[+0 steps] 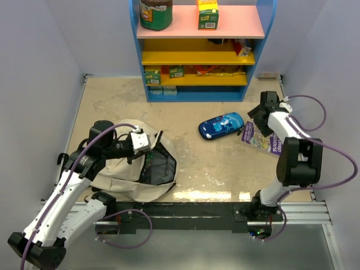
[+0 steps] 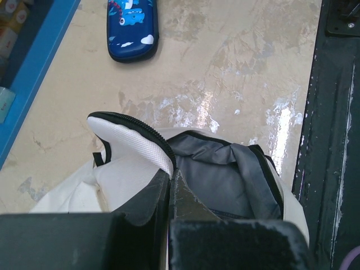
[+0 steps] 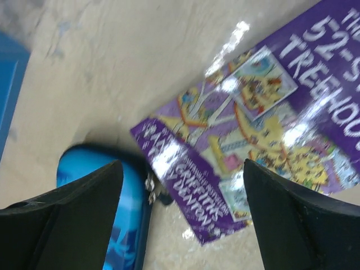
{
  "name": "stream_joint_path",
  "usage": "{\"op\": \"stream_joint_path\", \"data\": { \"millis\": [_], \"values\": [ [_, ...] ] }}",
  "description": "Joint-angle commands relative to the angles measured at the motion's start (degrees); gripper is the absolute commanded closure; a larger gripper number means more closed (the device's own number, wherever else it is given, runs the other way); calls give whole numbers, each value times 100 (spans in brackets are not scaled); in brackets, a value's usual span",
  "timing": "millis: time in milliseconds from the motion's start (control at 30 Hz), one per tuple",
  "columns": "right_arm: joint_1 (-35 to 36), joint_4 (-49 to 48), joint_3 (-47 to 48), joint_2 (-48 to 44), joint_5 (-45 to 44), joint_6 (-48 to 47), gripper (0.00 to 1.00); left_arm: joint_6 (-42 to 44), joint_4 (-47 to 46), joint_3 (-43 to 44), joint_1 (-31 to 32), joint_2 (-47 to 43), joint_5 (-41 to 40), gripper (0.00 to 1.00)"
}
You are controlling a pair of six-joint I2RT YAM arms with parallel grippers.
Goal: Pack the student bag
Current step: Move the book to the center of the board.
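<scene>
Left fingers (image 2: pixel 188 208) pinched shut on student bag (image 1: pixel 121 174) at its zipper rim, bag slumped near-left on tabletop (image 1: pixel 208 169). Soft floppy canvas, probably light: you want the stiffer rim. Right fingers (image 3: pixel 73 202) wide open, empty, over purple book (image 3: pixel 253 129).

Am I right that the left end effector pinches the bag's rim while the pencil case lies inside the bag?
No: the top view shows the pencil case lying on the table, outside the bag; the left end effector does pinch the rim.
</scene>
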State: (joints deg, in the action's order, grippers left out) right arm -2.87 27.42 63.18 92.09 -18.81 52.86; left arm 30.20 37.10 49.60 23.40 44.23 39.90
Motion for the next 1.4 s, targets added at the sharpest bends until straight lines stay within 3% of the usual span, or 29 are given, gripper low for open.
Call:
{"op": "stream_joint_path", "data": {
  "millis": [0,367,667,1133,1367],
  "values": [
    [-398,475,871,563,-658,-162,11,109,-494,32,33,-134,378,100],
    [-820,1010,2110,2075,-782,-346,12,92,-546,49,33,-98,334,100],
    [-776,959,1944,2392,-414,-689,17,13,-687,14,33,-169,150,100],
    [779,800,1540,2489,632,-812,24,-5,-704,225,33,-98,123,100],
    [1218,424,908,2015,1405,-760,42,4,-739,208,33,-186,149,100]
  ]
}}
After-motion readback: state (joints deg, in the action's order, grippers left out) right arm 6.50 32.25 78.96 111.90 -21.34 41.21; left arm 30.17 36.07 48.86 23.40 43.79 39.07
